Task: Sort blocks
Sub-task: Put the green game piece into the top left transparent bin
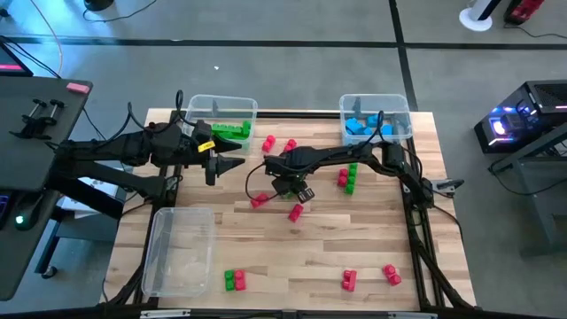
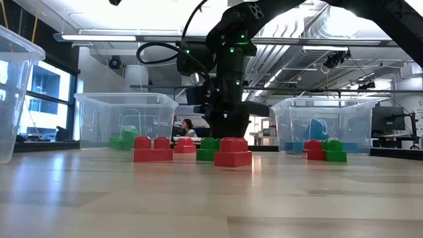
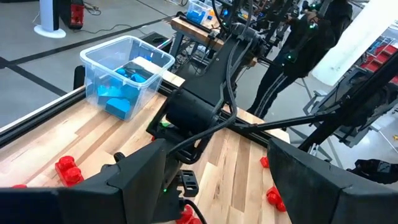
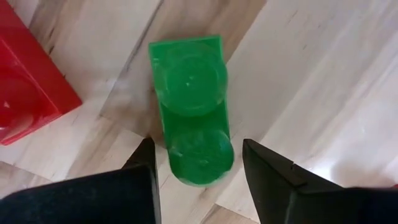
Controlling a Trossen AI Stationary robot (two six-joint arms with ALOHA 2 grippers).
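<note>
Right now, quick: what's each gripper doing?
Left gripper: jaws open, empty, near the green bin.
Right gripper: jaws open, straddling a green block on the table, not yet clamped.

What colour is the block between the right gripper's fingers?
Green block, seen best in the right wrist view, flanked by the right gripper.

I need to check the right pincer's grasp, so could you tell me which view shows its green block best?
The right wrist view: the green block is in the middle of the frame, lying between the right pincer fingers. In the high view the arm hides it. The low view shows the green block below the arm, partly behind a red one. The left wrist view doesn't show it.
</note>
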